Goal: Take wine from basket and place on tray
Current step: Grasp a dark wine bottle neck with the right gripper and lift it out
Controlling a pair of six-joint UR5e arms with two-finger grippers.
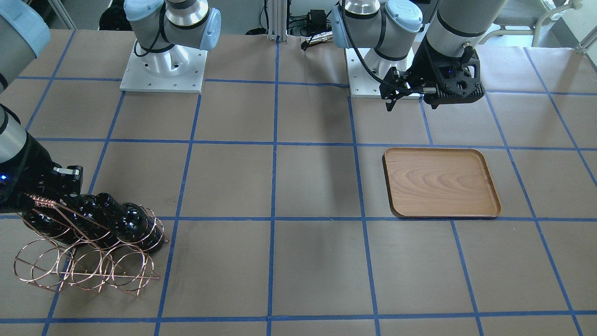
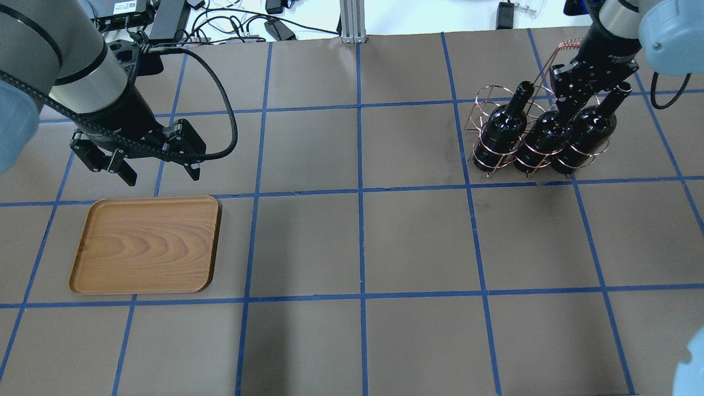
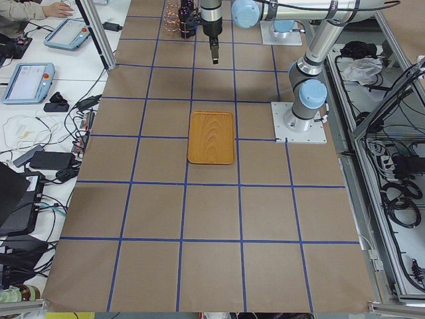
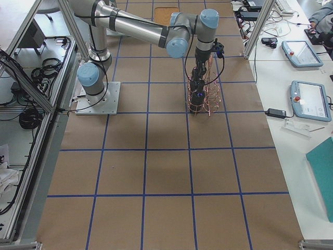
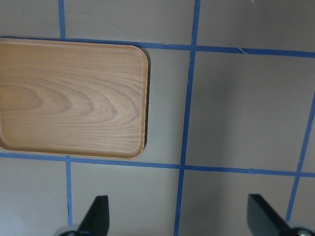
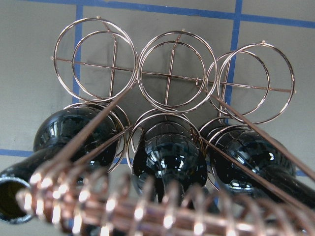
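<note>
Nearest the robot in the overhead view, the tray (image 2: pixel 146 245) lies flat on the table (image 2: pixel 357 247), a brown surface gridded with blue tape. It is on the robot's left half, and its wood grain shows from rim to rim. The left gripper (image 2: pixel 162 177) hangs in the air near it. In the left wrist view its fingertips (image 5: pixel 97 211) are spread wide with only table between them, and the tray lies off to one side rather than beneath them.

Farther out, on the robot's right half and well apart from the tray, stands the basket (image 2: pixel 491 99). Three dark bottles stand upright in its nearer row of rings, their necks pointing straight up. The farther row of rings shows only table through the wire.

The wine (image 2: pixel 542 140) is the middle bottle, and it sits in the basket between the other two bottles (image 2: pixel 503 129). The right gripper (image 2: pixel 576 93) is over its neck, close beside the twisted handle (image 6: pixel 147 211). The gripper body hides the neck and the fingers, and the right wrist view shows only the bottle's shoulder past the blurred handle — so I cannot tell whether the fingers are clamped on the glass or loose.

Beyond the table's far edge are cables (image 2: pixel 242 25) and a metal post (image 2: pixel 351 22).
</note>
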